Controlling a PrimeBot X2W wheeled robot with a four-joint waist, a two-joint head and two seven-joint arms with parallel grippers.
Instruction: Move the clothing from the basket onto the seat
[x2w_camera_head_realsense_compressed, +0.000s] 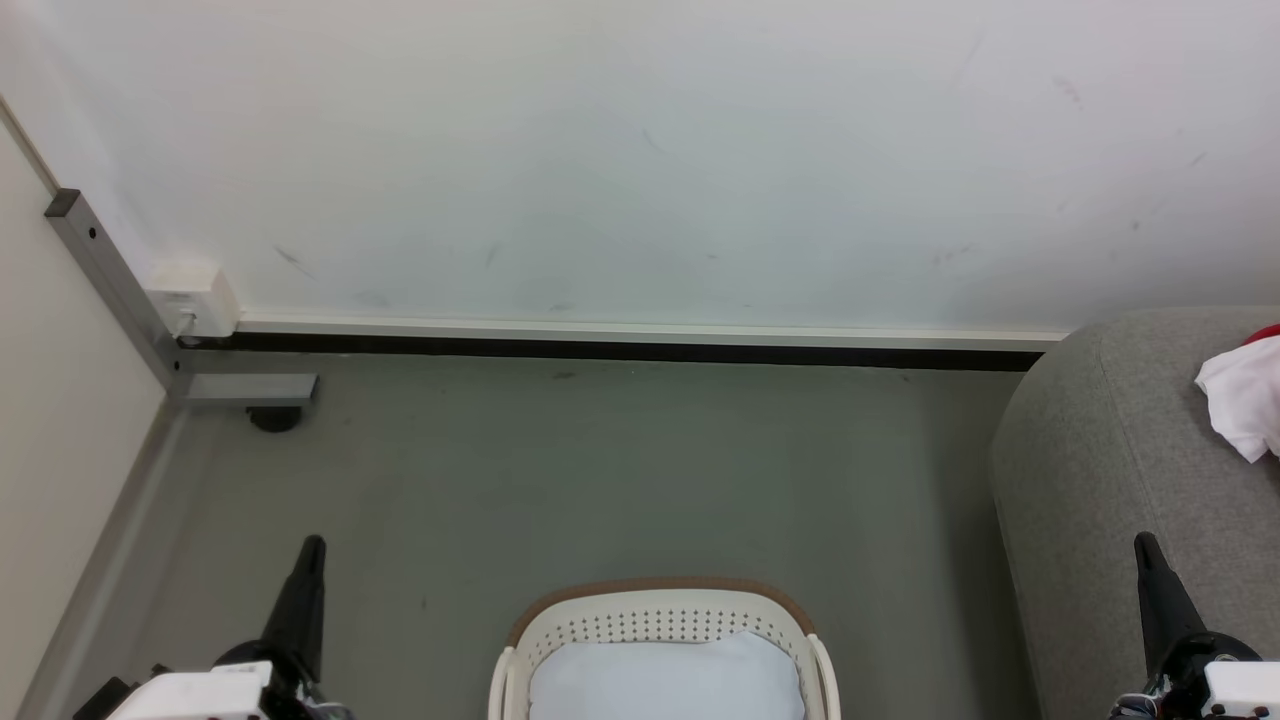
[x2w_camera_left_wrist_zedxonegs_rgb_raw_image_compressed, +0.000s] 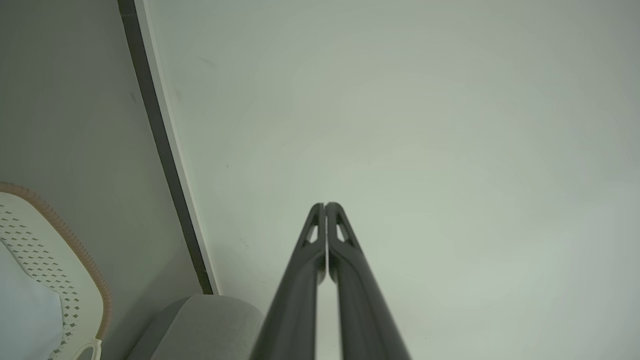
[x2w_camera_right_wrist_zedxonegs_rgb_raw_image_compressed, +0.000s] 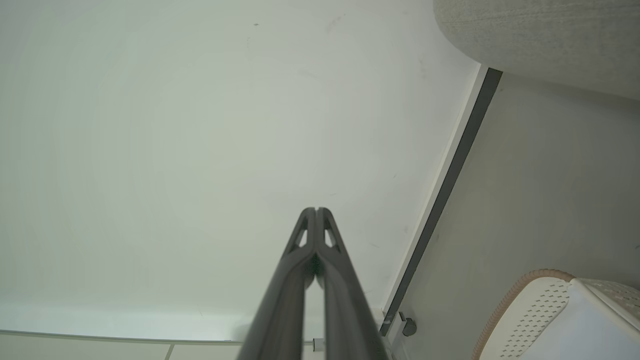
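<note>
Right pincer (x2w_camera_head_realsense_compressed: 1146, 548) apart from clothing (x2w_camera_head_realsense_compressed: 1243, 405)

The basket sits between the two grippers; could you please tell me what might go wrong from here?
The basket shows a pale clothing on top, so a gripper has to grab that. The right gripper, shut, sits right by the seat and could bump it when swinging. The left gripper is shut too; reaching in unopened would just poke.
</note>
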